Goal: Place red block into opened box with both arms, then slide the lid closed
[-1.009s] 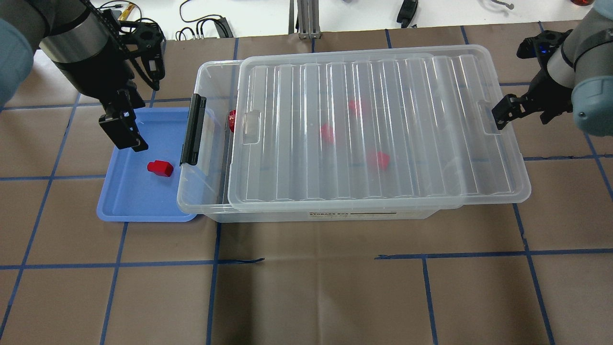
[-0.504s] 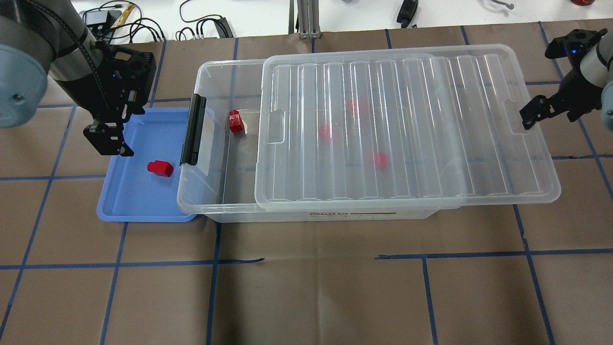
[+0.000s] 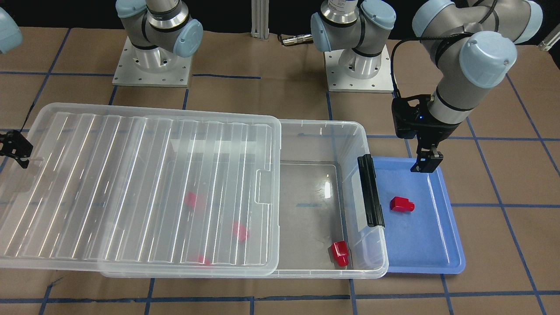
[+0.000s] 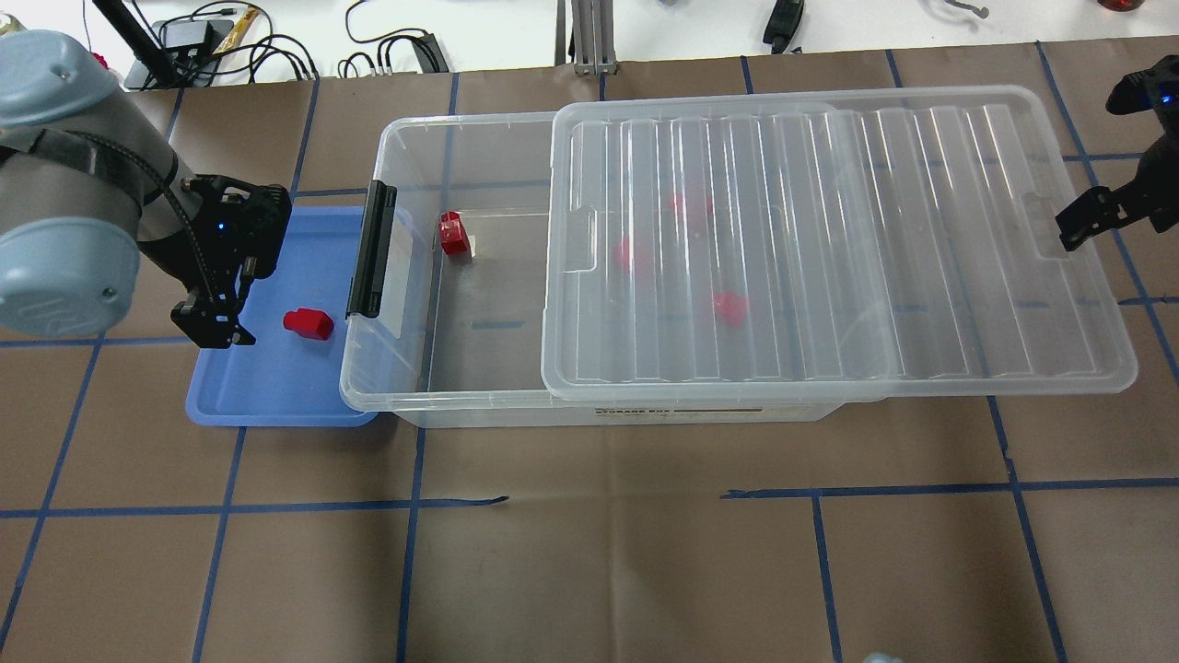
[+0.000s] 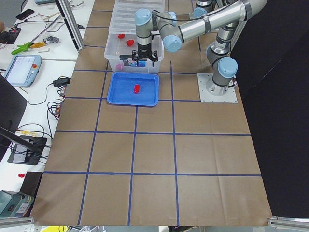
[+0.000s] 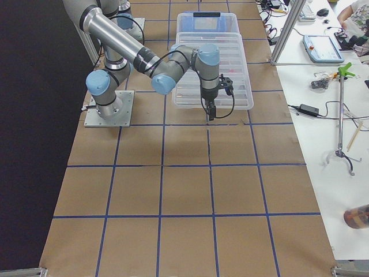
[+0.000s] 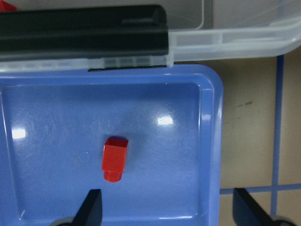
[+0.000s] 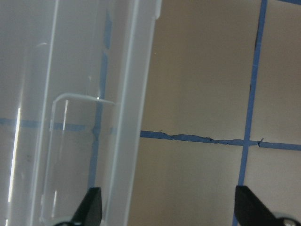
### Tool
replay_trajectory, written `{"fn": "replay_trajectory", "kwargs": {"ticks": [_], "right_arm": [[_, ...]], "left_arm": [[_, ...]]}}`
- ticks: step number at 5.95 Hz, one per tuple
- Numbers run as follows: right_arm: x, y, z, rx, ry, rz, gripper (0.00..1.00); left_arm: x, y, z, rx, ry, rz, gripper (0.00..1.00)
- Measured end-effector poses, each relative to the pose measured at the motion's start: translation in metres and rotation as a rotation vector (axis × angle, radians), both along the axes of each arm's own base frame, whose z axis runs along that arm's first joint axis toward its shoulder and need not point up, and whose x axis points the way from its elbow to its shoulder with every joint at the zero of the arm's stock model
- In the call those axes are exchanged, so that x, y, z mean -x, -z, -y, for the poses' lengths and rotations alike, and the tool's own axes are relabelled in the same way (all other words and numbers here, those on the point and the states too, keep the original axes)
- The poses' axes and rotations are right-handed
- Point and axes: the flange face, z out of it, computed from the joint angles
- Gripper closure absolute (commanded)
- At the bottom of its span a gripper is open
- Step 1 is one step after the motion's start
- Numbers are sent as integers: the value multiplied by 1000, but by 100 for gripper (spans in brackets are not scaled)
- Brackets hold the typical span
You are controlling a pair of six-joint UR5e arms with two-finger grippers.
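Note:
One red block (image 4: 308, 323) (image 7: 114, 158) lies in the blue tray (image 4: 258, 387). My left gripper (image 4: 214, 327) (image 7: 169, 212) hangs open over the tray's left side, just left of that block and holding nothing. The clear box (image 4: 414, 138) has its left third uncovered, and a second red block (image 4: 451, 232) (image 3: 339, 253) rests there. Three more blocks show blurred under the ribbed lid (image 4: 829, 249) (image 3: 131, 188), which overhangs the box's right end. My right gripper (image 4: 1078, 226) (image 8: 169, 212) is open at the lid's right tab, one finger over the lid's edge.
A black latch bar (image 4: 371, 250) stands on the box's left end beside the tray. Cables (image 4: 387, 46) and a metal post (image 4: 589, 37) lie past the table's far edge. Both arm bases (image 3: 151, 65) are bolted on the near side of the box.
The lid has slid right, uncovering more of the box and the block inside. My right gripper went right with it. My left gripper came down the tray's left side to beside the block.

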Motion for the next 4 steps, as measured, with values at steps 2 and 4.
{"fn": "replay_trajectory", "kwargs": {"ticks": [2, 4], "right_arm": [[16, -6, -6, 9, 29, -14, 0], [5, -32, -12, 43, 94, -14, 0]], "left_arm": [[-9, 71, 17, 11, 18, 3, 3], [-16, 119, 38, 16, 20, 8, 3]]}}
